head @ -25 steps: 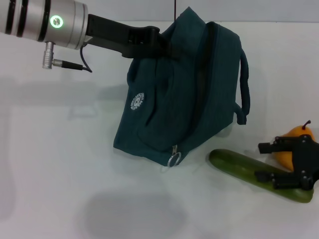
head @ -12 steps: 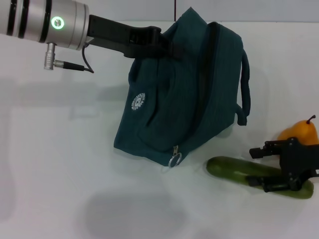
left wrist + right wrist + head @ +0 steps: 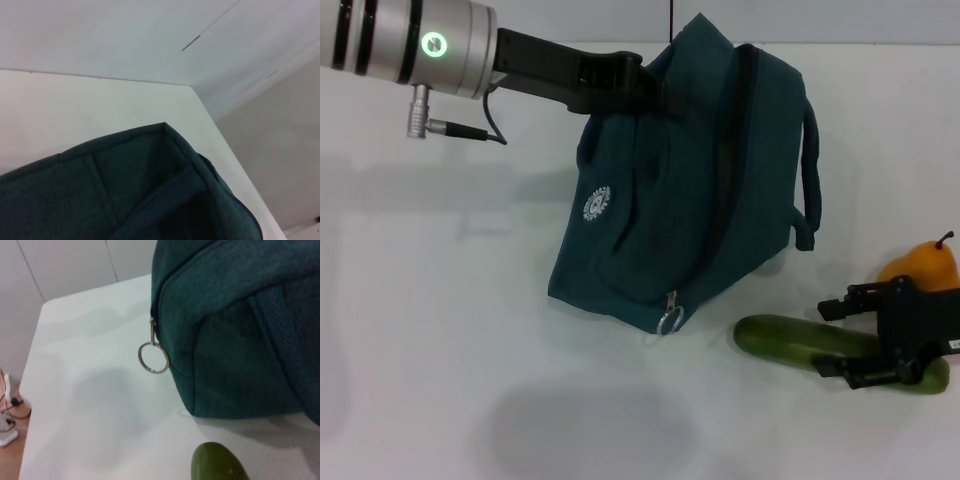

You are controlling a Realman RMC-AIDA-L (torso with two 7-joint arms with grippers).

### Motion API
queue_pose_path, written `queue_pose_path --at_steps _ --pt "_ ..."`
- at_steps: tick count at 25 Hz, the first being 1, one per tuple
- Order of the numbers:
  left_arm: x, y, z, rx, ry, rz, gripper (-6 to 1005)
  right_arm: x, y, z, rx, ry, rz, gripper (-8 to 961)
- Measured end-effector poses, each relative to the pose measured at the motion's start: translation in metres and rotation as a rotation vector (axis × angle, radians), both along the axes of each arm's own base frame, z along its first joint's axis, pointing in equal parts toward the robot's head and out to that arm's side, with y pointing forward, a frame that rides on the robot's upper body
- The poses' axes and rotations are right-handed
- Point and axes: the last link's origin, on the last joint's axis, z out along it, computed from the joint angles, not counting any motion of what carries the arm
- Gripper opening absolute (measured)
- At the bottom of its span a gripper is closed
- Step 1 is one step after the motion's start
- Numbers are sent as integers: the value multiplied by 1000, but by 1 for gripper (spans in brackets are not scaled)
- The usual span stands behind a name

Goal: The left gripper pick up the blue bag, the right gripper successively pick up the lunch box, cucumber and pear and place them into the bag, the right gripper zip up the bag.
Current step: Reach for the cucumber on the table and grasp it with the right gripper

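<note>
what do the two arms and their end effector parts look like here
The left arm is a silver cylinder with black bands, a green ring light and a dangling cable plug, ending in a black end effector. The right end effector is a black two-fingered claw.

Head view from above, facing forward and down over table (image 3: 440, 330), left wrist view close behind bag (image 3: 125, 190) top, right wrist view low, near bag corner and cucumber (image 3: 217, 464) tip, bag shared by all.

I see open bench (image 3: 440, 330) left of and in front of the bag (image 3: 690, 190). On the right, cucumber (image 3: 790, 340) and pear (image 3: 925, 265) crowd the narrow gap (bag strap (image 3: 810, 170) overhangs it).
</note>
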Motion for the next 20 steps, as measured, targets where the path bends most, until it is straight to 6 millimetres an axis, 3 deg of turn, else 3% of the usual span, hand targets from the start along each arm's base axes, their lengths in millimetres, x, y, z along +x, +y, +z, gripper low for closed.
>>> queue_pose_path --at_steps 20 --pt "-5 4 0 20 -8 32 66 -11 4 2 -11 -74 117 673"
